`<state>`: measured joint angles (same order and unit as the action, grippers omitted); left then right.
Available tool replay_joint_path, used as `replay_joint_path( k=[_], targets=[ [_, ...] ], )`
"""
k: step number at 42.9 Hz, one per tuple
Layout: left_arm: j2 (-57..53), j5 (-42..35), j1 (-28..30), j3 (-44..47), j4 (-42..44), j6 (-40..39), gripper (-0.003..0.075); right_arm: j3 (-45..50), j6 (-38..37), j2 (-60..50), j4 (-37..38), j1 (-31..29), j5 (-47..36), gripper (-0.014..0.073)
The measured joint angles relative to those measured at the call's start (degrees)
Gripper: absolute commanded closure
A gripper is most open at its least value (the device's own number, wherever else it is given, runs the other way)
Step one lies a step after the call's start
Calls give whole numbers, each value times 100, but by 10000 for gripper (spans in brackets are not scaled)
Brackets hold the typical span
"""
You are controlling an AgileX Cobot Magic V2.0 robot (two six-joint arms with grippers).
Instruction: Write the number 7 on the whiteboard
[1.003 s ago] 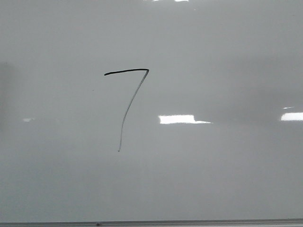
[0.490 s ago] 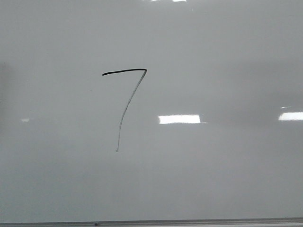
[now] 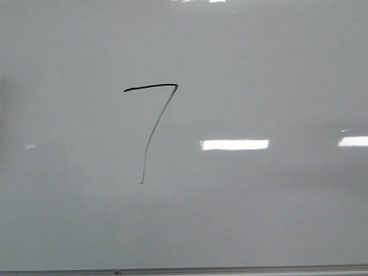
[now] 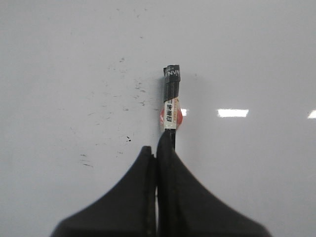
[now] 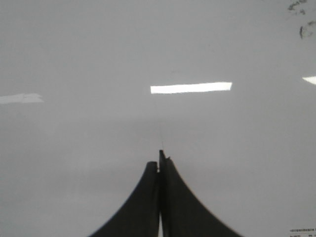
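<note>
The number 7 [image 3: 150,87] is drawn in thin black line left of centre on the whiteboard [image 3: 259,69], with a dark top bar and a fainter curved stem. Neither gripper shows in the front view. In the left wrist view my left gripper [image 4: 157,150] is shut and empty, near a black marker [image 4: 171,98] with a white label at a red spot. The marker is beyond the fingertips on the whiteboard [image 4: 256,59]. In the right wrist view my right gripper [image 5: 159,163] is shut and empty over bare whiteboard [image 5: 74,49].
A thin grey edge strip [image 3: 230,269] runs along the board's near edge. Bright glare patches [image 3: 234,144] lie on the board. Small ink specks [image 4: 128,139] mark the board beside the left gripper, and smudges [image 5: 301,19] show in the right wrist view.
The 7 looks the same, shifted a few pixels left in the view. The glare patch in the middle has moved right and grown wider.
</note>
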<state>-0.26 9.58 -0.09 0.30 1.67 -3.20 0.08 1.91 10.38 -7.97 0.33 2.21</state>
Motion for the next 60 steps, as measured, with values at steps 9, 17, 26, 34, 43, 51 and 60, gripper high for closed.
replay_joint_path(
  k=[9,17,26,34,43,51,60],
  targets=[
    [0,0,0,0,0,0,741,144,-12,-599,29,-181,424,653],
    [0,-11,0,0,0,0,741,144,-12,-1056,38,-212,1044,653],
    [0,-22,0,0,0,0,741,144,-12,-1100,38,-212,1208,653],
    [0,-30,0,0,0,0,741,144,-14,-1100,38,-212,1217,653],
    [0,-30,0,0,0,0,741,144,-14,-1100,38,-212,1220,653],
    [0,-30,0,0,0,0,741,144,-14,-1100,38,-212,1220,653],
    [0,-34,0,0,0,0,741,144,-24,-1100,38,-212,1230,653]
  ],
)
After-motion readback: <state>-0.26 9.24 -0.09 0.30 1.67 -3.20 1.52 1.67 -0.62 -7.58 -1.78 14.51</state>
